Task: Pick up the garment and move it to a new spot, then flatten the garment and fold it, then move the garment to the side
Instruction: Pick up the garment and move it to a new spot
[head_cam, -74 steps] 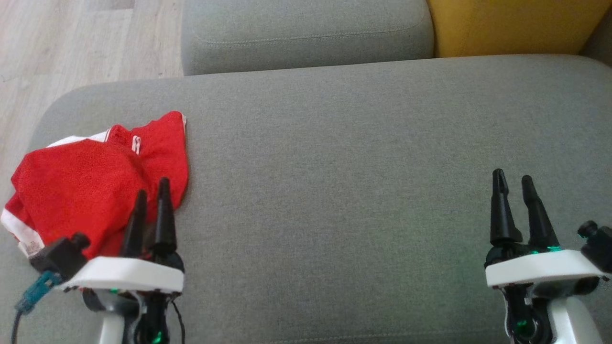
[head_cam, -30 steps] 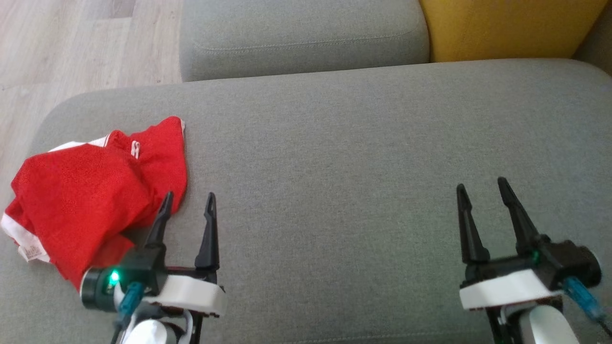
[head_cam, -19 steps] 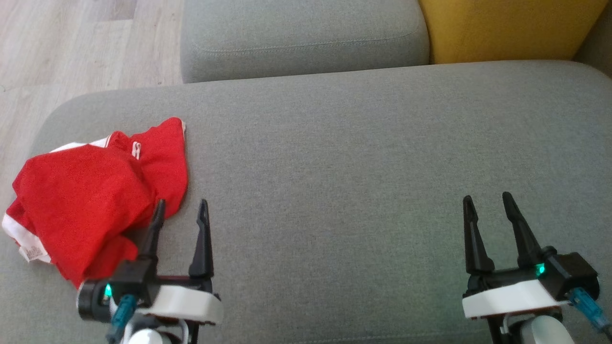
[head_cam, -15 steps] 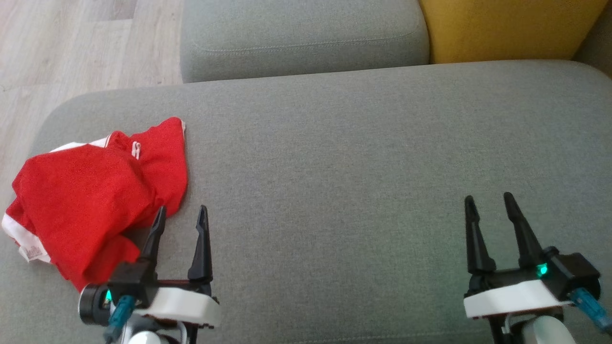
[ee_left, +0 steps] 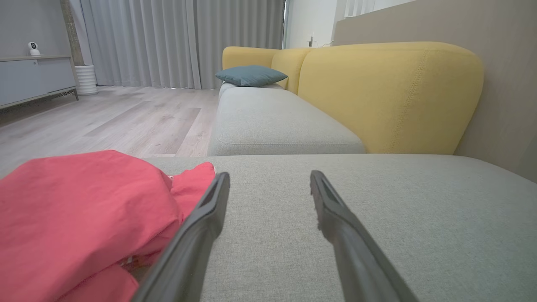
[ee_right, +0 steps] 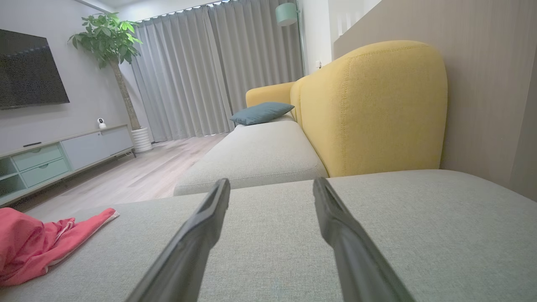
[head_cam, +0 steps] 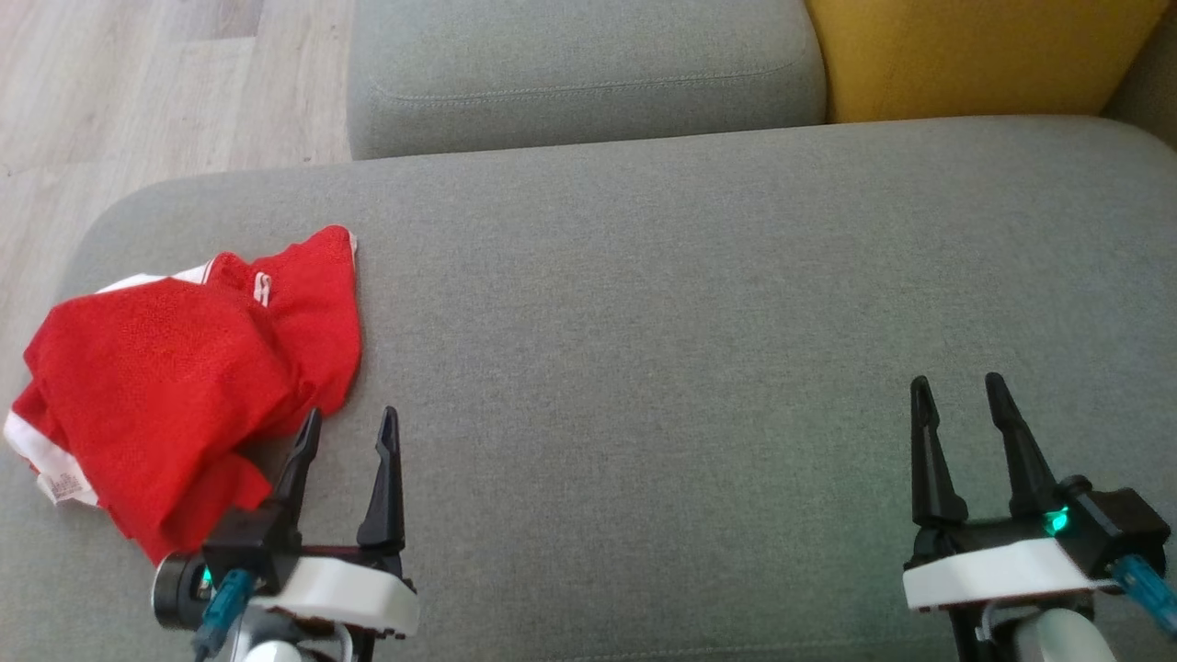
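Note:
A red garment (head_cam: 175, 377) with white trim lies folded in a loose heap at the left end of the grey couch seat (head_cam: 644, 322). My left gripper (head_cam: 349, 425) stands open just right of the garment's near corner, with nothing between its fingers. The left wrist view has the garment (ee_left: 79, 218) beside the left finger (ee_left: 197, 235); whether they touch I cannot tell. My right gripper (head_cam: 956, 391) is open over bare cushion at the lower right. Far left in the right wrist view lies the garment (ee_right: 33, 245).
A second grey cushion (head_cam: 579, 64) lies beyond the seat, with a yellow backrest (head_cam: 975, 51) at the upper right. Wooden floor (head_cam: 138, 83) runs past the seat's left edge. A teal pillow (ee_left: 251, 75) rests far down the couch.
Both grippers have drawn back toward the near edge of the seat. The left gripper turned beside the garment after 2.5 s ago. The garment has stayed put.

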`<state>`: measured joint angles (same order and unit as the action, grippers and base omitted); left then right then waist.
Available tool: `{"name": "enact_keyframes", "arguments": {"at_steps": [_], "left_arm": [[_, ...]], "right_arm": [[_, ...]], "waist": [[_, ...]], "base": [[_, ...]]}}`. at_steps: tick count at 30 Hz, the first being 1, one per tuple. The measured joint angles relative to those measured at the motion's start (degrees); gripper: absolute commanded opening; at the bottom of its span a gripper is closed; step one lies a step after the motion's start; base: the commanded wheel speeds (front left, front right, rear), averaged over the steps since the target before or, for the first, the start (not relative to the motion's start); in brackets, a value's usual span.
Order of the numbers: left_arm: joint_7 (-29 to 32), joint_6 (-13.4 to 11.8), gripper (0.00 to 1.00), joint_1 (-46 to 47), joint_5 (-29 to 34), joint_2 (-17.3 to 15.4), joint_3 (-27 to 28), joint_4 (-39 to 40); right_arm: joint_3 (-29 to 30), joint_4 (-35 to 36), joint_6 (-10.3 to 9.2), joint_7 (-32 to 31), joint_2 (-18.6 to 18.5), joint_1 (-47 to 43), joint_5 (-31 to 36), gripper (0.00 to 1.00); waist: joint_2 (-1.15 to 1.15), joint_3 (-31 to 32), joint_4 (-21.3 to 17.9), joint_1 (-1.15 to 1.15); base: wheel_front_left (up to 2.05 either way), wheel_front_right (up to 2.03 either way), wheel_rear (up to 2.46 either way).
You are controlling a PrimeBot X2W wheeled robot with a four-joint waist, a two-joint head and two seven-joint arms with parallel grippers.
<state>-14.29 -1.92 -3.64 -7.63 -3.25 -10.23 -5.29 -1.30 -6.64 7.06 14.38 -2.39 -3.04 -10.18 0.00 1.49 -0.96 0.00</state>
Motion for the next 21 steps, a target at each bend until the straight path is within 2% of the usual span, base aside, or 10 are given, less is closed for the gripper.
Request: {"name": "enact_keyframes", "arguments": {"at_steps": [12,21], "left_arm": [[0.0,0.41,1.0,0.0,-0.63,0.15,0.7,-0.45],[0.0,-0.1,1.0,0.03,-0.59,0.23,0.99,-0.42]], "right_arm": [[0.05,-0.63,0.0,0.0,0.0,0.0,-0.01,1.0],[-2.13,-1.05,0.0,0.01,0.0,-0.06,-0.41,1.0]], "waist": [[0.0,-0.07,0.5,0.0],[0.0,-0.13,5.17,0.0]], "base": [[0.0,0.0,0.0],[0.0,0.0,0.0]]}}
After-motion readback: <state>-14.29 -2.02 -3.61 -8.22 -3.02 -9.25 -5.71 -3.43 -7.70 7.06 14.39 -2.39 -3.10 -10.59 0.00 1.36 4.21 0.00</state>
